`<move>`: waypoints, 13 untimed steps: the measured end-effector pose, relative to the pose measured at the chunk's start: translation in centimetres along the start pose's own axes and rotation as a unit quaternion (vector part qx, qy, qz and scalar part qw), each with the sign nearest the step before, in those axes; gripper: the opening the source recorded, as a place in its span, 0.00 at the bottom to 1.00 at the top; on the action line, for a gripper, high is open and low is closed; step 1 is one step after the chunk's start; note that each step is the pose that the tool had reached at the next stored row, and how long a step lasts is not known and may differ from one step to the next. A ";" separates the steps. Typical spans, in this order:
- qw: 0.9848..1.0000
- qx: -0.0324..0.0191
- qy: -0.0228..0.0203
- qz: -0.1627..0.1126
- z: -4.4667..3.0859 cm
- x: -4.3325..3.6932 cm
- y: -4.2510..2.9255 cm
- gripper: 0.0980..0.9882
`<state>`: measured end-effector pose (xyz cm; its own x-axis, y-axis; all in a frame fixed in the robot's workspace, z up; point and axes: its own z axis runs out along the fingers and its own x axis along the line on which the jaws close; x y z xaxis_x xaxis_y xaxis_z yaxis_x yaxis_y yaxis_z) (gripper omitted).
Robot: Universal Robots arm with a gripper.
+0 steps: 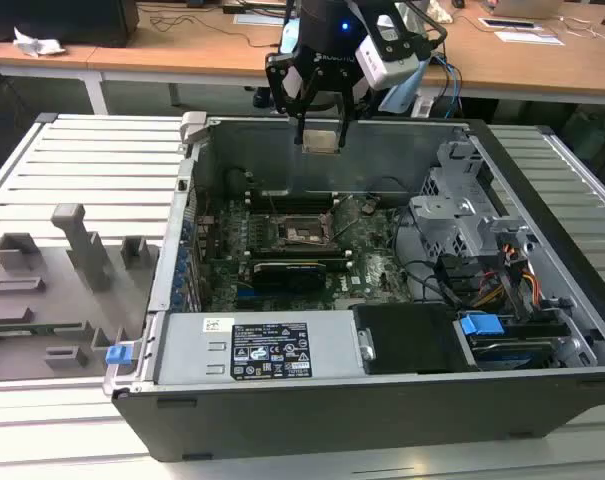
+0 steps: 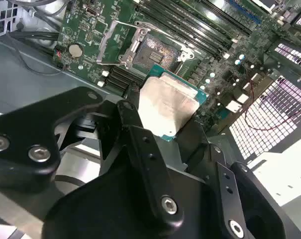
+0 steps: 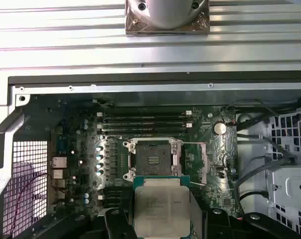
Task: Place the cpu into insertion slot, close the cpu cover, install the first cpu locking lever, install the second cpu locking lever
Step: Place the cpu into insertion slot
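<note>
My gripper (image 1: 322,138) hangs above the back wall of the open computer case (image 1: 192,200), shut on the cpu (image 1: 322,141), a flat pale silvery square. In both wrist views the cpu (image 2: 167,104) (image 3: 159,206) sits between the black fingers (image 2: 133,117), held well above the green board. The insertion slot (image 1: 305,232) (image 2: 157,50) (image 3: 152,160) lies below on the board, its dark centre uncovered inside a silvery rim. I can tell the cpu cover apart from that rim. A thin wire lever (image 3: 206,162) stands swung out beside the slot.
Long black memory slots (image 3: 143,122) run beside the socket, and a coin battery (image 3: 219,128) lies near them. A black card (image 1: 297,270), a grey power supply (image 1: 257,350) and a metal drive cage (image 1: 462,210) fill the case. Grey fixtures (image 1: 72,260) stand on the exterior view's left.
</note>
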<state>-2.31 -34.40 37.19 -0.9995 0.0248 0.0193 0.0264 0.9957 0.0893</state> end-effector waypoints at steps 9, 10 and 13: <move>0.999 -0.001 -0.004 0.047 0.05 0.00 -0.01 0.50; 0.999 -0.001 -0.005 0.053 0.07 0.01 -0.01 0.50; 0.998 -0.001 -0.006 0.067 0.12 0.00 -0.01 0.50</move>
<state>-2.31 -34.40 37.07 -0.9873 0.1580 0.0193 0.1591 0.9832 0.0893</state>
